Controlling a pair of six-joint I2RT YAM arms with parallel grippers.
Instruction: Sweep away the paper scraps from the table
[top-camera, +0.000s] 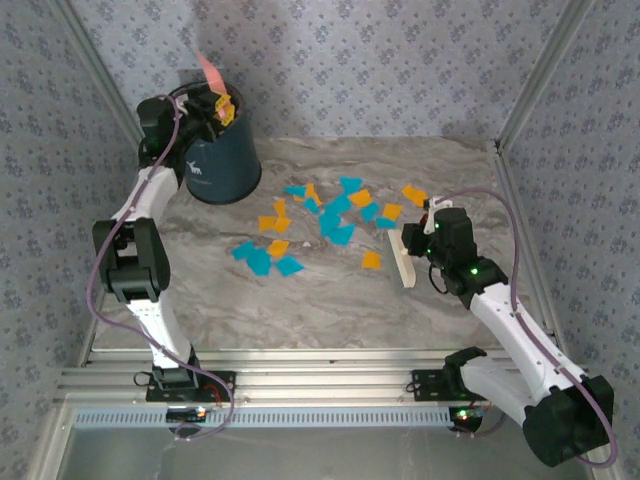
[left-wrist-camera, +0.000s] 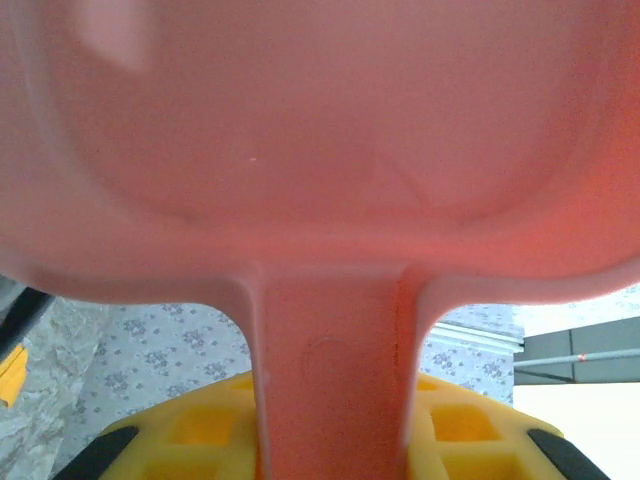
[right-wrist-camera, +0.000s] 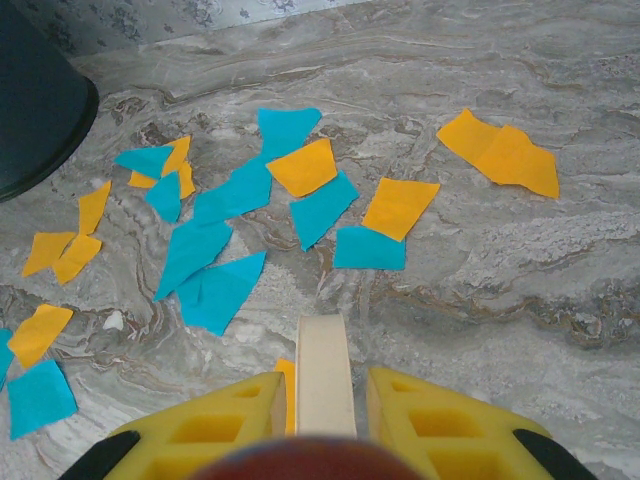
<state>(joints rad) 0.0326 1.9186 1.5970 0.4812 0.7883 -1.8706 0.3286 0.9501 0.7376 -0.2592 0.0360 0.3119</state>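
Far left, a dark blue bin (top-camera: 222, 168) — pink dustpan (top-camera: 210, 70) above it — cream bar (top-camera: 404, 257) at right.

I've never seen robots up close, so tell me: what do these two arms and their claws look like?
Both the left arm and right arm have white shells with black joints and a mauve cable looping alongside. The left claw and right claw have yellow fingers moulded with square pockets. Green lights glow on the right arm.
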